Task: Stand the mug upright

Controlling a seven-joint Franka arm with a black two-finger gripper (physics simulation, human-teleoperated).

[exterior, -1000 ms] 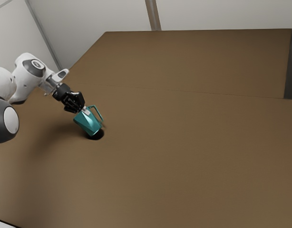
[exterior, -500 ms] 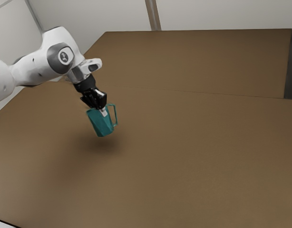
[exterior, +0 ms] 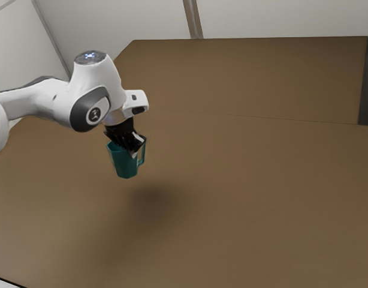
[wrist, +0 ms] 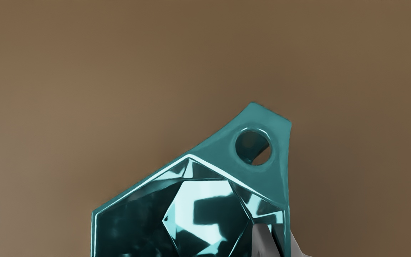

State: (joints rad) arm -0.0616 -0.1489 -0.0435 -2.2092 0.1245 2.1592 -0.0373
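Note:
My gripper [exterior: 135,150] holds the teal mug [exterior: 123,164] above the table, shut on its wall near the handle side. In the exterior view the mug hangs with its mouth up and its base down, leaning slightly, the handle toward the exterior view's right. From the wrist view I look down into the open hexagonal mug [wrist: 130,217]. There my gripper [wrist: 278,241] has one finger inside the mug and the other outside, with the wall between them.
The mug hangs over the brown table [exterior: 244,198], and a soft shadow [exterior: 153,201] lies on the tabletop below and to the exterior view's right of it. Pale walls [exterior: 280,18] stand beyond the table's far edge.
The mug has been lifted off the table and turned from a strong tilt to nearly upright. My hand has moved toward the exterior view's right and swung to point more downward.

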